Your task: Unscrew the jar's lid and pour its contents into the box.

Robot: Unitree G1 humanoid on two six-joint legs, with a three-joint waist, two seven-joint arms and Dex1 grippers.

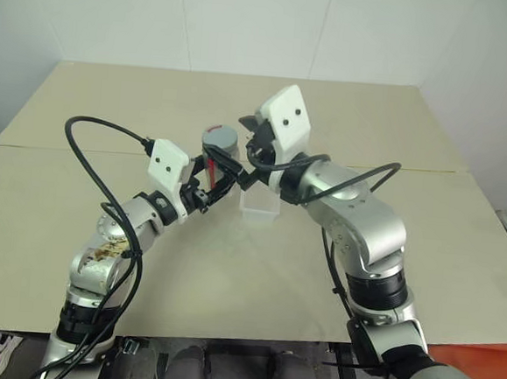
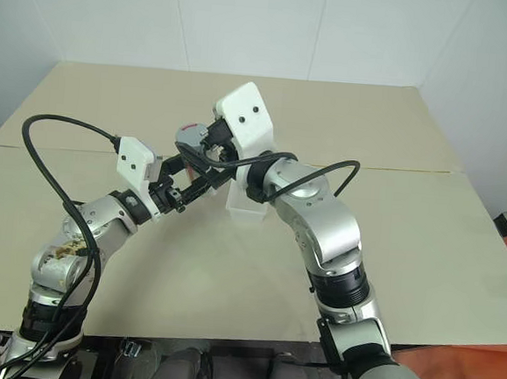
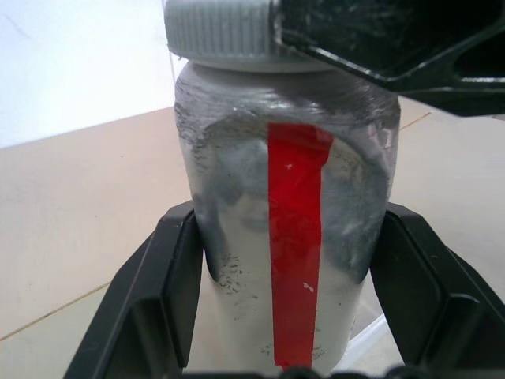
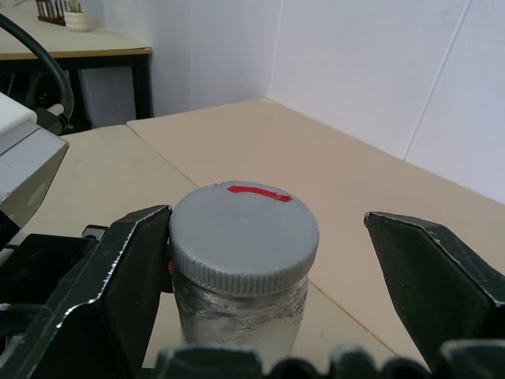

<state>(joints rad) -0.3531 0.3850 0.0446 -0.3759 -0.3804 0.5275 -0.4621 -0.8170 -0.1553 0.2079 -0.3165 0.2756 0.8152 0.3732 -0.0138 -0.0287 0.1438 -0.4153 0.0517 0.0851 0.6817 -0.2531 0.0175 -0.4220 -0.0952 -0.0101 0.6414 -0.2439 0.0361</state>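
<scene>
My left gripper (image 1: 217,174) is shut on the jar (image 3: 292,237), a clear cylinder with a red stripe, and holds it upright above the table. The jar's round grey lid (image 4: 243,233) is on it and carries a red mark on top. My right gripper (image 4: 268,225) stands open around the lid. One of its fingers (image 4: 130,268) is against the lid's side, and the other is well apart from it. The box (image 1: 259,204), small and translucent, rests on the table just behind and below the two grippers, partly hidden by my right wrist.
The beige table (image 1: 363,251) is made of two panels with a seam running across, and white walls stand behind it. A black cable (image 1: 89,155) loops over my left arm. A pale-topped desk (image 4: 87,63) with black legs stands off to the side.
</scene>
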